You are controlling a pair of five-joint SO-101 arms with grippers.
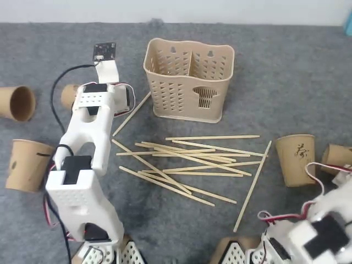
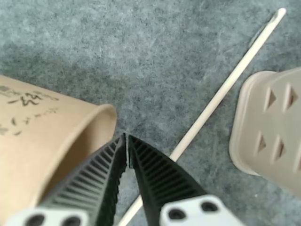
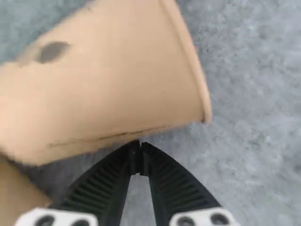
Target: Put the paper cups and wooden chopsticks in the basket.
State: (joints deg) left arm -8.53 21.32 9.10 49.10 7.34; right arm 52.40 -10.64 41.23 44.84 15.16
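Grey mat (image 1: 275, 66), upright basket (image 1: 190, 82), chopsticks (image 1: 192, 159) strewn before it, paper cups (image 1: 296, 159) flanking.

The high camera looks steeply down on the grey worktop (image 1: 286, 71) from the arms' side, taking in the whole spread. The left wrist camera sits low over it, looking past its gripper (image 2: 127, 139), and shares the basket (image 2: 273, 132), one chopstick (image 2: 221, 92) and a paper cup (image 2: 42, 136) with the high view. The right wrist camera is nearest, pressed close to a tipped cup (image 3: 103, 80).
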